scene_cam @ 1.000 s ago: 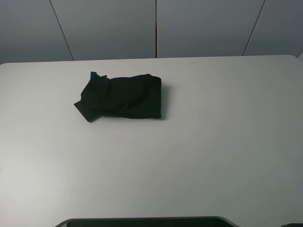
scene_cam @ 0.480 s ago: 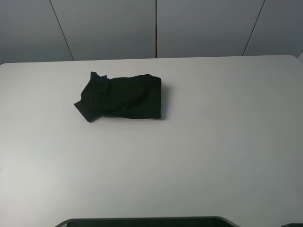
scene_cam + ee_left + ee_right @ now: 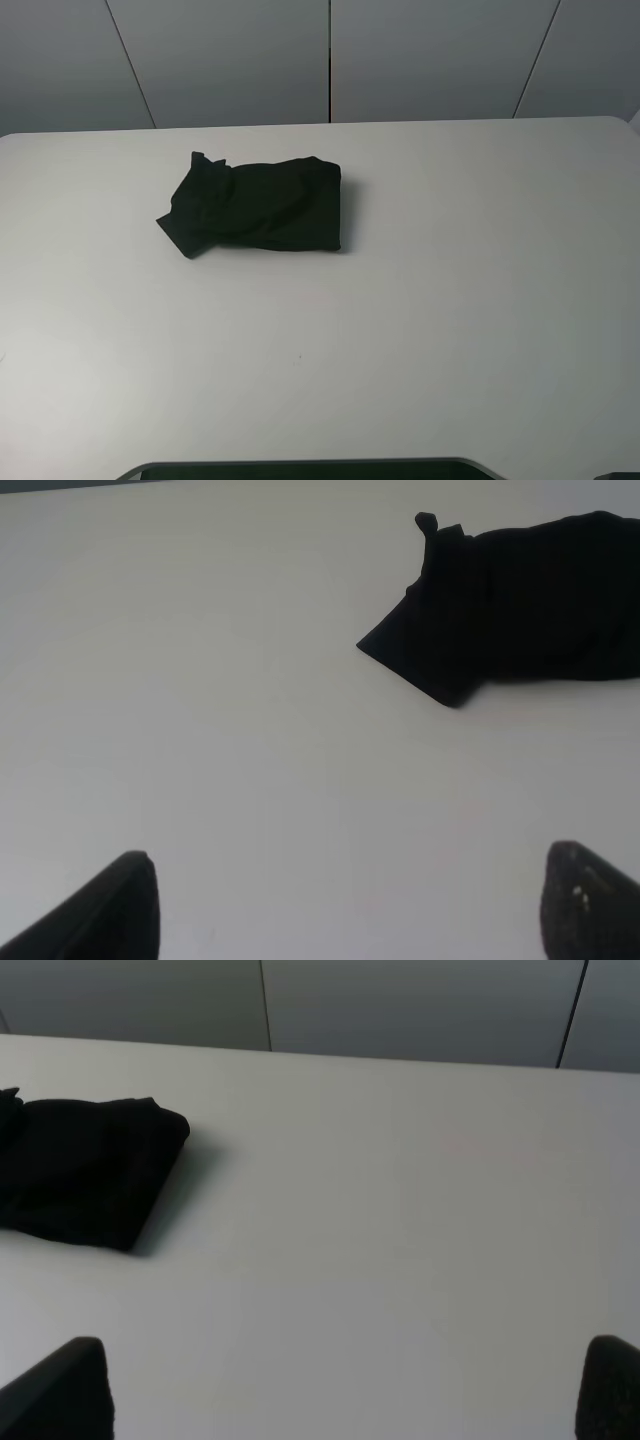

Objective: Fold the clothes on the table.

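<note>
Both claws stand wide apart and hold nothing: the left claw [image 3: 350,905] and the right claw [image 3: 345,1390] each hang over bare white surface [image 3: 450,300]. Well ahead of both lies the black garment [image 3: 255,204], bunched into a rough fold on the surface's far left part.

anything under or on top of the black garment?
Nothing on top of the garment. It lies bunched directly on the table; whatever its folds cover is hidden.
</note>
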